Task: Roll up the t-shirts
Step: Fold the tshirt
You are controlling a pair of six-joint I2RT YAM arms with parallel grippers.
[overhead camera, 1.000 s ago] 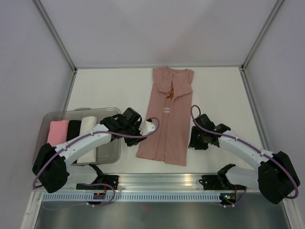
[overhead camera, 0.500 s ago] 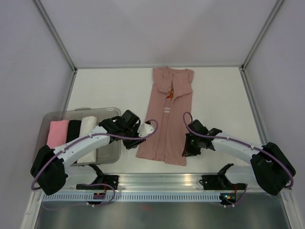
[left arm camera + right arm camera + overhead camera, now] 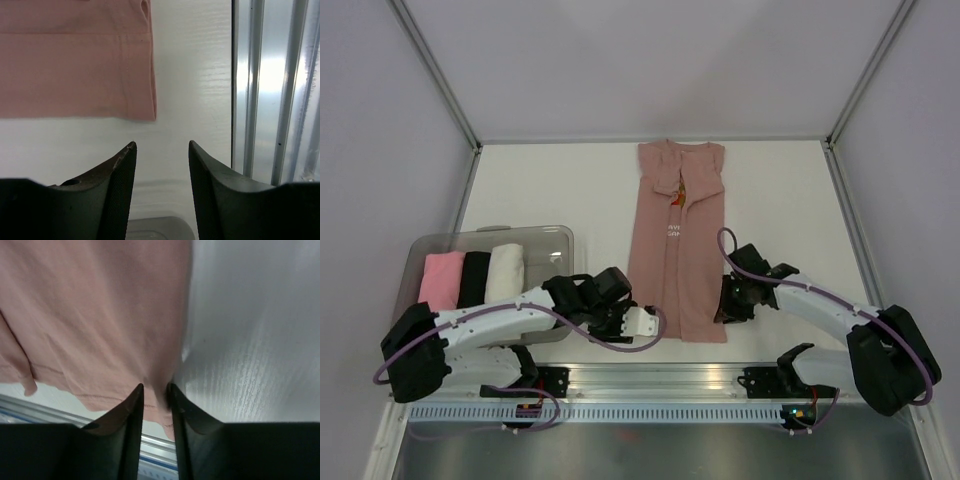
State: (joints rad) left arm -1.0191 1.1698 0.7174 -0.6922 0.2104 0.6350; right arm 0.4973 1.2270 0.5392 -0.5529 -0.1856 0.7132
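Observation:
The salmon-pink t-shirt [image 3: 678, 250] lies folded into a long strip down the middle of the table, collar at the far end. My right gripper [image 3: 725, 308] sits at the strip's right edge near the hem. In the right wrist view it [image 3: 155, 387] is slightly open at the t-shirt's [image 3: 100, 315] edge cloth. My left gripper [image 3: 648, 322] is low by the near left corner of the hem. In the left wrist view it [image 3: 161, 145] stands open over bare table, with the t-shirt's corner [image 3: 75, 60] just ahead and apart from the fingertips.
A clear bin [image 3: 490, 232] at the left holds a bright pink roll [image 3: 442, 278], a black roll [image 3: 475, 275] and a cream roll [image 3: 505, 272]. The aluminium rail [image 3: 660, 378] runs along the near edge, close to both grippers, and shows beside the left fingers [image 3: 270, 90].
My left arm swung down from the shirt's left edge to its near left corner, and its jaws widened. My right gripper shut on the right edge and began to open again, and the shirt's lower end shifted right.

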